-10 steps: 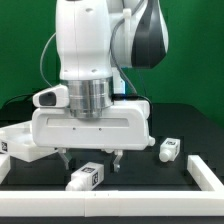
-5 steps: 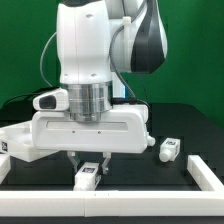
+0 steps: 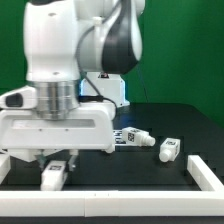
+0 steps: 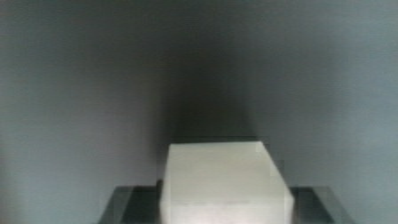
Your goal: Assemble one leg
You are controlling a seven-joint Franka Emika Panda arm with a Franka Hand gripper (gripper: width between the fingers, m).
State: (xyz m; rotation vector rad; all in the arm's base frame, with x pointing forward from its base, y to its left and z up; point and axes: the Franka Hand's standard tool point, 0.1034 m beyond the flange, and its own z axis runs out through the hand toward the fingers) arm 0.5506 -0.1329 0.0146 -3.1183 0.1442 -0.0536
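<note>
The fingers grip the small chunky white plastic leg between them and have slid it sideways along the table; it isn't lifted yet, and mounting remains.

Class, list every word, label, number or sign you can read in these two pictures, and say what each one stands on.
No words, numbers or brand names can be read in either view.
Front leg: black-and-white square tag, a pattern with no letters.
Middle leg: same kind of tags, too small to decode.
Leg at the exterior view's right: tag blurred, unreadable.
</note>
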